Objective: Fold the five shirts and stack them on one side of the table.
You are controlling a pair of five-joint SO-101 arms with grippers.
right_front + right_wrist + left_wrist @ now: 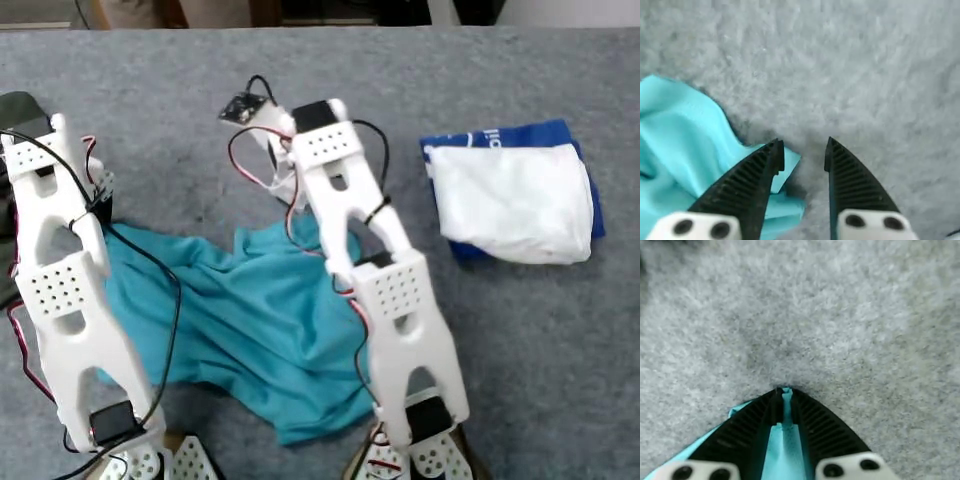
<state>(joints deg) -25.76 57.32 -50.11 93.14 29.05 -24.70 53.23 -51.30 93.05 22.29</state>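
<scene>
Left claw is clenching the teal shirt; right claw is hovering released over its edge.

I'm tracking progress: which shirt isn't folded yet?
The teal shirt, lying crumpled and spread out. The white shirt lies folded on top of the folded blue shirt.
</scene>
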